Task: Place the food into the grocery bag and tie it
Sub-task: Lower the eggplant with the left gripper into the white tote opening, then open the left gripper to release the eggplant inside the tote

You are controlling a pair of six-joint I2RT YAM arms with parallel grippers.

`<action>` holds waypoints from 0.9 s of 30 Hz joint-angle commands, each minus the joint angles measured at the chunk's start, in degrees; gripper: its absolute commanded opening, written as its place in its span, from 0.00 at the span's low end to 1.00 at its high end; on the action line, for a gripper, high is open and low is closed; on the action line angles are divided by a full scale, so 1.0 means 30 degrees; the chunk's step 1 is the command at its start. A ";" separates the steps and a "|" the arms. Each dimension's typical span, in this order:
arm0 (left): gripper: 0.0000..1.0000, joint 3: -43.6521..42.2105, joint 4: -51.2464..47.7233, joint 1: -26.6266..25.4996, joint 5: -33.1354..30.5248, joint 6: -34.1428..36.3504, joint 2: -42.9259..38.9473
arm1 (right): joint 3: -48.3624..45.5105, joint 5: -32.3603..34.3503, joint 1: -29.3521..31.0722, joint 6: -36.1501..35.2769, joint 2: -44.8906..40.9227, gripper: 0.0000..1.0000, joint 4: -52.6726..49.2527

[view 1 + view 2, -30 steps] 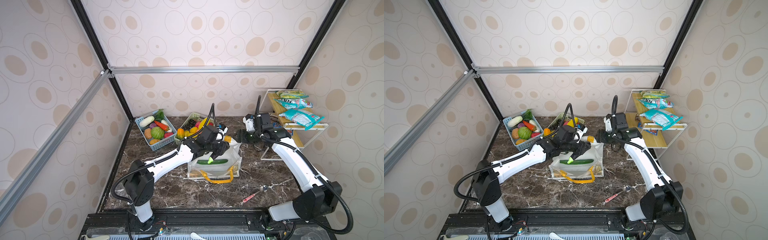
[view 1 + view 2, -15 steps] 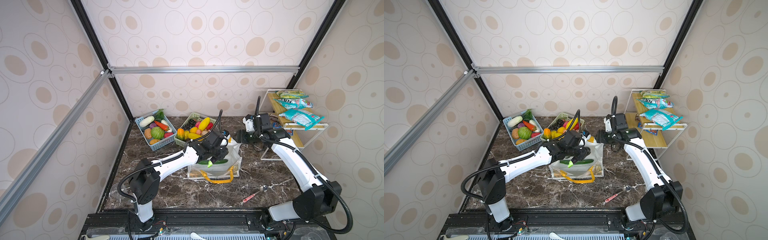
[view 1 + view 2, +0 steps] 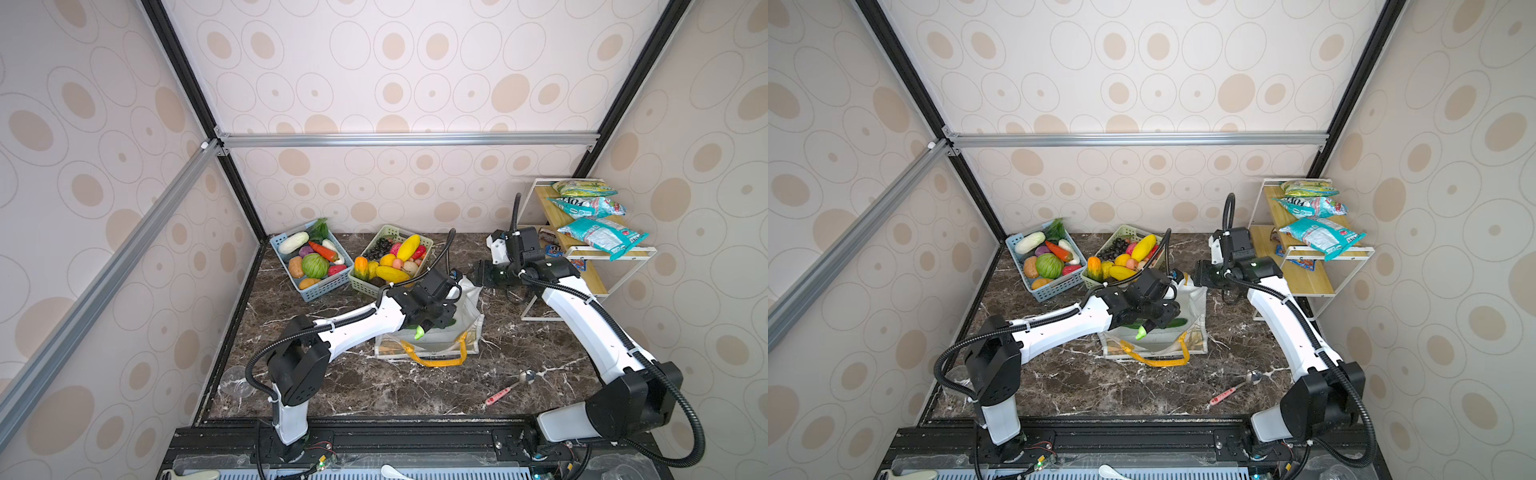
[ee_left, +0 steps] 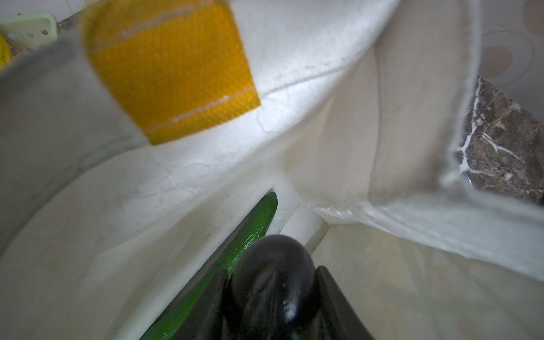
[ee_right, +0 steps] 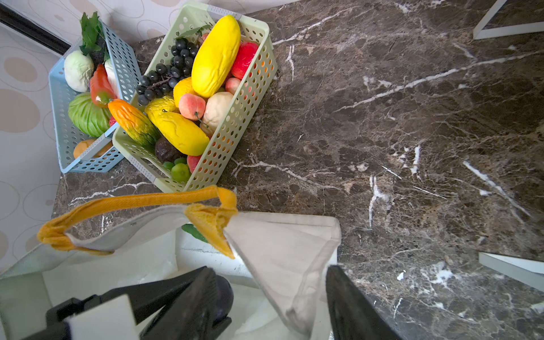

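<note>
White boxy fabric grocery bag with yellow-orange handles (image 3: 471, 309): open on the dark marble worktop (image 3: 374, 386); long green toy cucumber (image 4: 256, 226) on its floor.
My left arm (image 3: 361, 322): just dipped from rim into mouth.
Glossy dark toy eggplant (image 4: 270, 265): now inside the bag; letting go comes next, I judge.
My left fingers (image 4: 209, 306): clamped on the eggplant.
My right fingers (image 5: 344, 300): apart around the bag's raised corner; pinching or not, I cannot tell.

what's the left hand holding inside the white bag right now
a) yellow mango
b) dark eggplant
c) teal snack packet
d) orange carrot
B: the left wrist view shows a glossy dark eggplant clamped in the left hand, inside the grocery bag and just above a green cucumber lying on the bag's floor.
</note>
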 commanded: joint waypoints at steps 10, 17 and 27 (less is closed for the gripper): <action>0.45 -0.0684 0.0347 -0.0266 -0.0938 0.0469 0.0438 | -0.0232 0.0935 -0.1436 -0.0613 -0.0969 0.63 -0.0779; 0.56 -0.1156 0.0742 -0.0276 -0.1158 0.0287 0.0600 | -0.0514 0.0825 -0.1656 -0.0605 -0.1031 0.63 -0.0752; 0.67 -0.0361 0.0413 -0.0267 -0.1663 -0.0248 0.0026 | -0.0624 0.0697 -0.1709 -0.0622 -0.1119 0.63 -0.0692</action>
